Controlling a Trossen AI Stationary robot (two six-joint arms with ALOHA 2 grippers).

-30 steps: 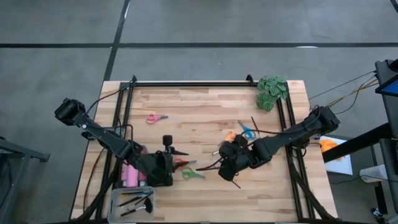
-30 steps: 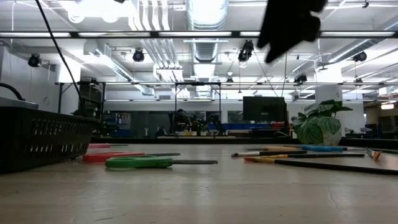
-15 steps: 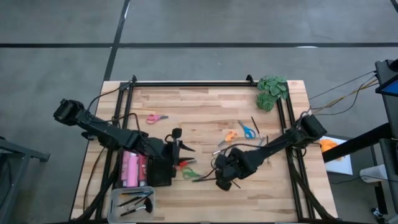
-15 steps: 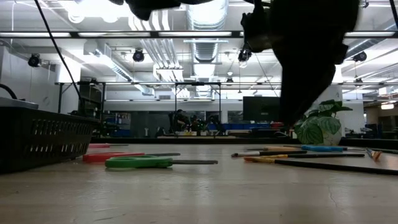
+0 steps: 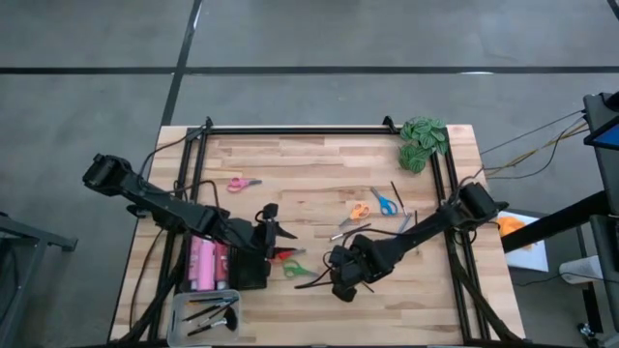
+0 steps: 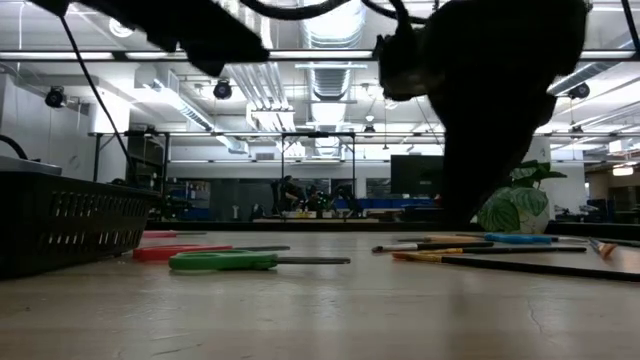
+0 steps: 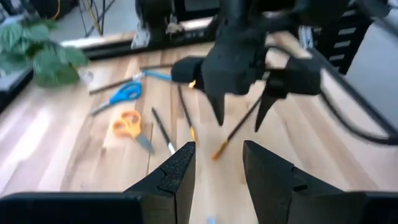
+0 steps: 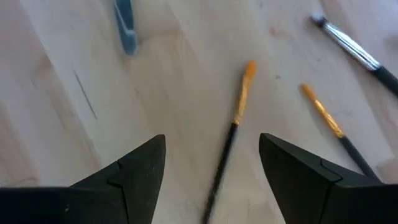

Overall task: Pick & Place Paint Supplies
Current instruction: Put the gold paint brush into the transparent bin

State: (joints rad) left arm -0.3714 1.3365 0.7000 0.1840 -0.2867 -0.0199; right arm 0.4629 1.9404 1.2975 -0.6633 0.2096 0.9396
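— Two grippers are seen over the table (image 5: 319, 164); which is nearer the brush (image 8: 231, 134)?

— By the right gripper (image 5: 340, 286) it is nearly covered. The orange-tipped brush lies on the wood directly below the spread, empty fingers, seen between them in the right wrist view.

— How is its long axis set?

— It runs roughly along the gap rather than across it, tilted slightly, so the fingers can be judged to straddle the handle if lowered.

— And the left gripper (image 5: 268, 224)?

— It is held partly open and empty, to the left near the red scissors (image 5: 283, 255) and green scissors (image 5: 296, 270), beside the black basket (image 5: 253, 275). It is farther from the brush.
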